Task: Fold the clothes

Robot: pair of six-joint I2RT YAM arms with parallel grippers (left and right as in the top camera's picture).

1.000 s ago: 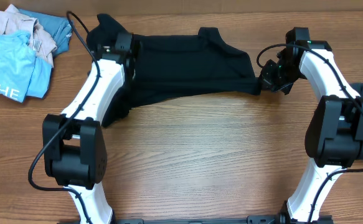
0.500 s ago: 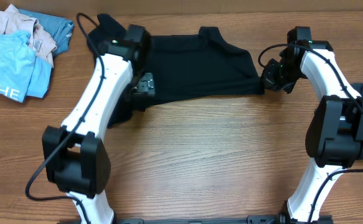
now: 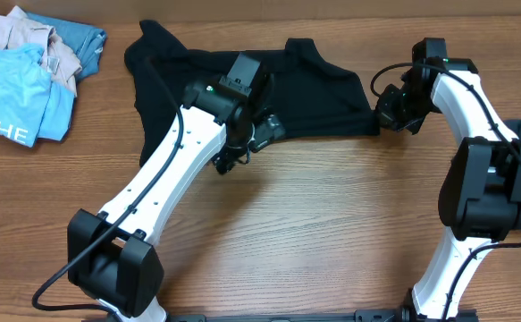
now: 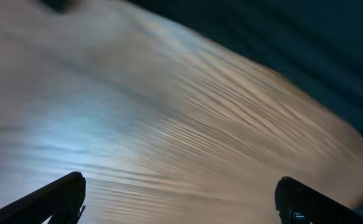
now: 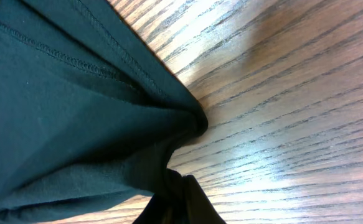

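Pinching one black T-shirt [image 3: 306,89]: right claw [image 3: 382,115].

Matt black cloth T-shirt [image 3: 314,98] on grained wood table [image 3: 314,233].

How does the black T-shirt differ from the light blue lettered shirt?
The black T-shirt is plain; the light blue shirt has white lettering. The black T-shirt lies spread out mid-table; the light blue shirt sits bunched at the far left corner. The right gripper pinches the black T-shirt's edge; no gripper touches the light blue shirt. Both lie on the wooden table.
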